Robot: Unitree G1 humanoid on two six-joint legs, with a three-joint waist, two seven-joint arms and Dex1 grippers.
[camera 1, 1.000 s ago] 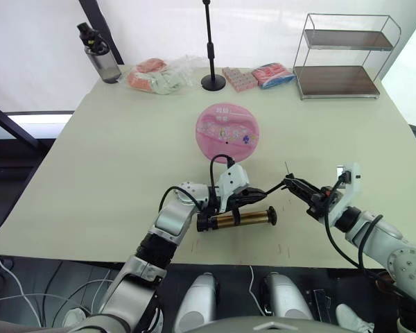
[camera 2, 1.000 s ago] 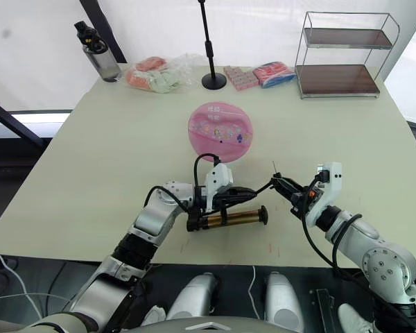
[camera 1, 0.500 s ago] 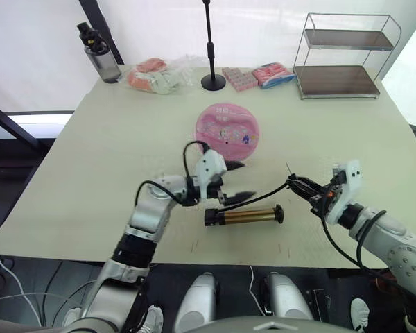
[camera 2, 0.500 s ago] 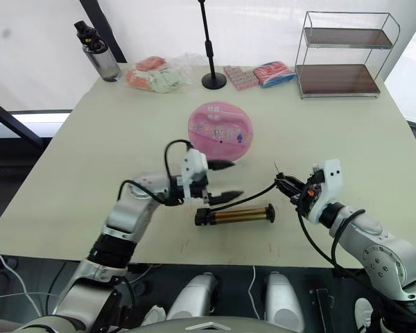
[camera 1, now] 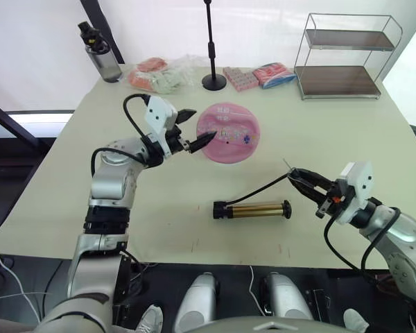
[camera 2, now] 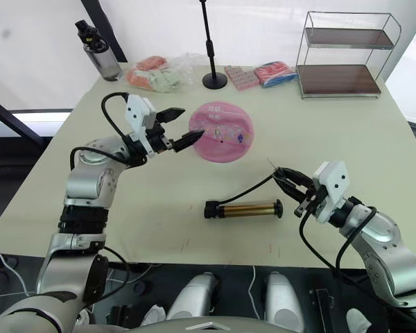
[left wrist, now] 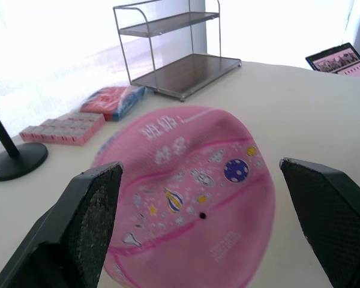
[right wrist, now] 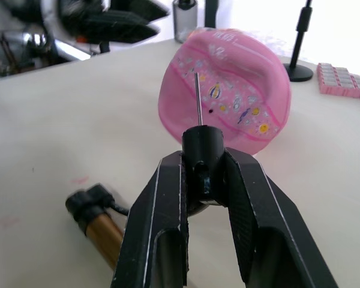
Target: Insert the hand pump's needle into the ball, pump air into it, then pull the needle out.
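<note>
The pink ball (camera 1: 229, 132), dented and slack, sits mid-table, its black valve hole (left wrist: 202, 215) facing up. My left gripper (camera 1: 197, 127) hovers open at the ball's left side, its fingers (left wrist: 84, 228) spread wide and holding nothing. The hand pump (camera 1: 253, 209) lies flat on the table nearer me, gold barrel pointing left to right. Its black hose (camera 1: 263, 186) runs right to the needle (right wrist: 197, 99). My right gripper (camera 1: 309, 184) is shut on the needle's black fitting (right wrist: 203, 150), the silver pin pointing toward the ball from well short of it.
Along the far edge stand a water bottle (camera 1: 100, 55), bagged packets (camera 1: 156, 76), a black stand base (camera 1: 213, 82), pink boxes (camera 1: 239, 78), a wrapped packet (camera 1: 272, 73) and a wire shelf (camera 1: 347, 55). A laptop (left wrist: 342, 59) sits beyond the table.
My left gripper let go of the pump, opened wide and swung up and away to the ball's left side. The pump now lies free on the table. The right gripper drifted slightly right.
</note>
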